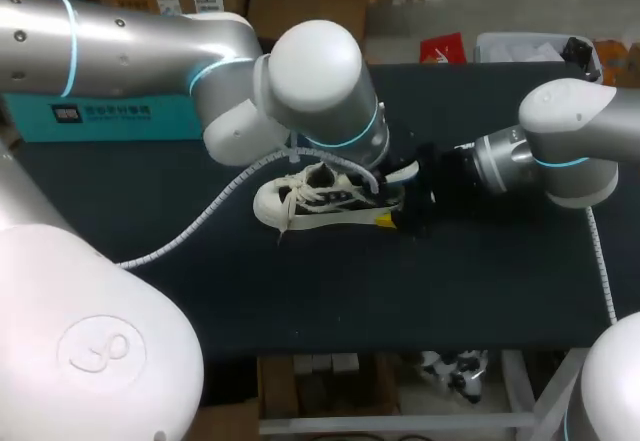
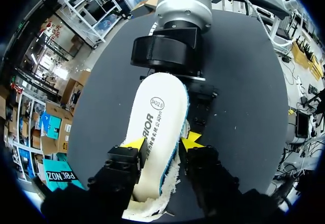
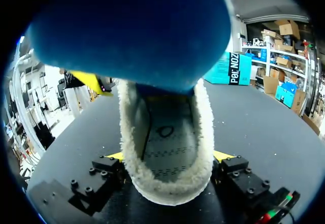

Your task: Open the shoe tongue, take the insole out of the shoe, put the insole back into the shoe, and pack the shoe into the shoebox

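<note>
**Left gripper**: mine. Its fingers are closed in on the insole from its two long edges, with a yellow tip pressed to the rim on each side.

**Right gripper**: mine. It is clamped on the shoe at the heel, one finger on each side of the fleece collar.

**Insole:** partway in the shoe, its toe end inside the opening and its heel end sticking up out of it. The pale printed face is toward my left wrist and the blue underside toward my right. I judge it light, thin and floppy. It should bow if squeezed hard across its width, and the free end should droop. A gentle pinch at the narrow waist looks best to me.

**Shoe:** lies on the table with its toe pointing away from my right gripper and its laces loose. I judge it light, with a soft upper and a firmer sole. The heel is the soundest hold.

**Table:** a dark surface under the shoe, probably not slippery.

**Shoebox**: teal, well apart from the shoe, past its toe end on my left side.
</note>
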`<state>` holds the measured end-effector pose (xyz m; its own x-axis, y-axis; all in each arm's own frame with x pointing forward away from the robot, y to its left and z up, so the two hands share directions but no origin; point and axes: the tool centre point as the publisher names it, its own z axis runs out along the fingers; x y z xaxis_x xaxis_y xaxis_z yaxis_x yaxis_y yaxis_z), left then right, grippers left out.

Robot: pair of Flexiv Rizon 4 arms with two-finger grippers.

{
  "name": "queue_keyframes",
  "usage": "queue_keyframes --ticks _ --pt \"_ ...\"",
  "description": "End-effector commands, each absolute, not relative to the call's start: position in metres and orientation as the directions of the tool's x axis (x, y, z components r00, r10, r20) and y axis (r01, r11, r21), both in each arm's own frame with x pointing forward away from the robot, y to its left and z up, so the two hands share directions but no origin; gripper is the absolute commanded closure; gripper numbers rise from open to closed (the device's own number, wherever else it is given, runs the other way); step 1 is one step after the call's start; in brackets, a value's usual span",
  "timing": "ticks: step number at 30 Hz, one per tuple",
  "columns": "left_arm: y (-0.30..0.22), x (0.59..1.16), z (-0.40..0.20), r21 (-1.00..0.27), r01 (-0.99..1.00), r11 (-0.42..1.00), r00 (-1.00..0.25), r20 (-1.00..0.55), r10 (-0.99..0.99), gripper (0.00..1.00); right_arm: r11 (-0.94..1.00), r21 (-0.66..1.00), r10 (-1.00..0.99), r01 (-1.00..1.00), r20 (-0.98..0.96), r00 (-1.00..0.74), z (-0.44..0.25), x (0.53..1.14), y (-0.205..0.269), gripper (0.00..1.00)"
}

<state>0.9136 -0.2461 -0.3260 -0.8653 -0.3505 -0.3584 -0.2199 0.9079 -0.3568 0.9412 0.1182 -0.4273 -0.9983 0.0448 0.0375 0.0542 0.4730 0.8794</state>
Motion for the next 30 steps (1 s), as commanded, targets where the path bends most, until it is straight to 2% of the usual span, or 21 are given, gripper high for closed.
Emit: queue_keyframes --ticks 1,5,7,10,30 --pt "-0.250 0.917 -0.330 -0.356 -0.227 0.907 -0.824 -0.427 -0.373 0.57 0.472 0.880 0.045 0.054 0.038 -0.998 -0.430 0.942 0.119 1.00" --pt "-0.251 0.924 -0.333 -0.358 -0.233 0.904 -0.808 -0.446 -0.385 0.58 0.472 0.880 0.045 0.054 0.038 -0.998 -0.430 0.942 0.119 1.00" --pt "-0.251 0.928 -0.334 -0.359 -0.235 0.903 -0.805 -0.448 -0.388 0.71 0.472 0.880 0.045 0.054 0.038 -0.998 -0.430 0.942 0.119 1.00" --pt "-0.249 0.933 -0.335 -0.366 -0.243 0.898 -0.801 -0.447 -0.399 1.00 0.472 0.880 0.045 0.054 0.038 -0.998 -0.430 0.942 0.119 1.00" --pt "-0.244 0.908 -0.281 -0.508 -0.209 0.835 -0.814 -0.383 -0.437 1.00 0.479 0.877 0.042 0.047 0.030 -0.999 -0.426 0.944 0.117 1.00"
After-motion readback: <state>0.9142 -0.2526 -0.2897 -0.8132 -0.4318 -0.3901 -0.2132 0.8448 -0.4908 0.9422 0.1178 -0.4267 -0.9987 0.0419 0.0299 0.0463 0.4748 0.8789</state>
